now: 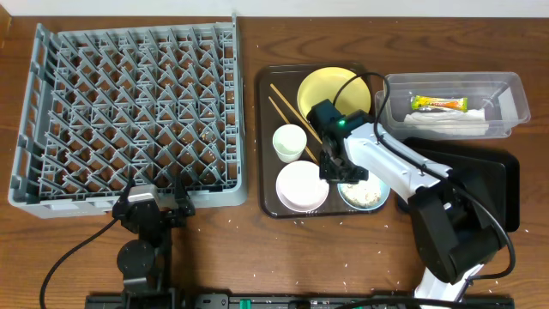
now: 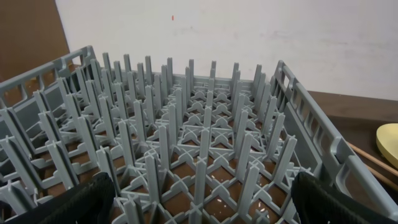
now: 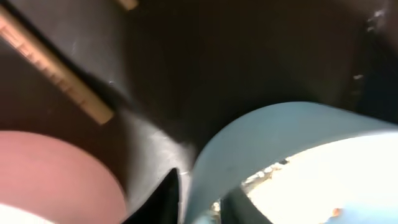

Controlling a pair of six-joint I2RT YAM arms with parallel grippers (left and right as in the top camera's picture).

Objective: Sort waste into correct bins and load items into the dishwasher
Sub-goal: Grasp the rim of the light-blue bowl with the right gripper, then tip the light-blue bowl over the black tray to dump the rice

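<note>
The grey dish rack (image 1: 129, 112) stands at the left. It fills the left wrist view (image 2: 199, 118). My left gripper (image 1: 154, 202) is open and empty at the rack's front edge (image 2: 199, 208). On the brown tray (image 1: 264, 129) are the yellow plate (image 1: 330, 86), chopsticks (image 1: 287, 107), small white cup (image 1: 289, 142), white bowl (image 1: 302, 186) and light blue bowl (image 1: 364, 195) holding rice. My right gripper (image 1: 339, 172) is shut on the blue bowl's rim (image 3: 280, 137), one finger inside and one outside (image 3: 205, 202). The foil sachet (image 1: 437, 104) and white paper (image 1: 455, 126) lie in the clear tub (image 1: 506, 86).
The black tray (image 1: 493, 184) lies at the right, partly under my right arm. Loose rice grains (image 1: 283, 225) are scattered on the wooden table and under the rack (image 2: 214, 199). A chopstick (image 3: 56, 81) and the white bowl (image 3: 50, 168) show close to my right gripper.
</note>
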